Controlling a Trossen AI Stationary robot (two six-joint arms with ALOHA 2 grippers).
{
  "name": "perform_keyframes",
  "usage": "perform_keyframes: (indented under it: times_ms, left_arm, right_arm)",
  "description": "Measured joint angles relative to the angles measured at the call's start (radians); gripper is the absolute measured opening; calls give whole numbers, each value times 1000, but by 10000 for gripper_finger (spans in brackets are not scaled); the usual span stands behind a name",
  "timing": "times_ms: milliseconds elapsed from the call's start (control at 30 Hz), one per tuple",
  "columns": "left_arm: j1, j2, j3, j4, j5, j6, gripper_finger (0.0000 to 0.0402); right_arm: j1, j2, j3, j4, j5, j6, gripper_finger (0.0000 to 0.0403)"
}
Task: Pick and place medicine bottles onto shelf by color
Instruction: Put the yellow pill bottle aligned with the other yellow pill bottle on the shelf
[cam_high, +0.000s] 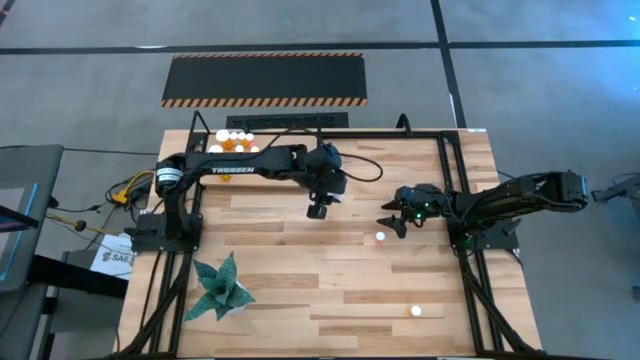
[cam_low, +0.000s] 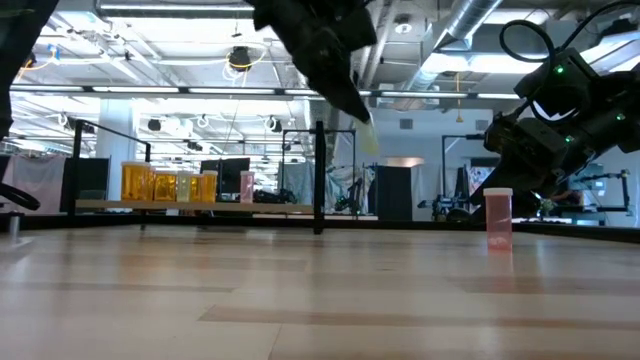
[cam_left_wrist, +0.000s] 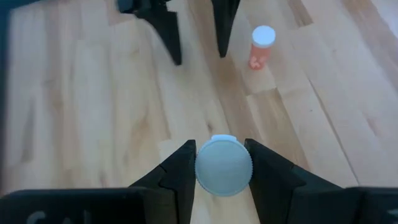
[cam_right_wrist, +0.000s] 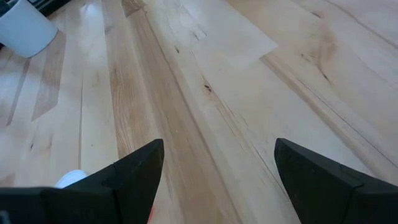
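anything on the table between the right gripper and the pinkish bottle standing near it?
Nothing: high view shows only bare wood between the open right gripper and the white-capped pinkish-red medicine bottle.

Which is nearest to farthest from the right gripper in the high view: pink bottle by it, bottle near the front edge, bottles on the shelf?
From the right gripper:
1. Pink bottle, just beside it.
2. Front-edge bottle, right front.
3. Shelf bottles, far left corner.

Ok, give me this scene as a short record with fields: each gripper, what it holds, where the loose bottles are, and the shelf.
left gripper: shut on a white-capped bottle, raised over mid-table
right gripper: open, empty, low beside the pink bottle
loose bottle near front edge: standing alone
shelf: far-left corner, holding a cluster of orange bottles
potted plant: front-left of table
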Motion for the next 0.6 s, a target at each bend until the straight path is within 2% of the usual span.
perform_keyframes:
  times_ms: [267, 467, 600]
  left_arm:
    - [37, -77, 23, -257, -35, -53, 122]
    - [71, -159, 23, -387, -81, -111, 126]
    - [79, -250, -75, -394, -148, -154, 126]
  right_arm:
    - [0, 0, 0, -7, 0, 0, 327]
    - [0, 0, 0, -18, 0, 0, 327]
    - [0, 0, 0, -22, 0, 0, 327]
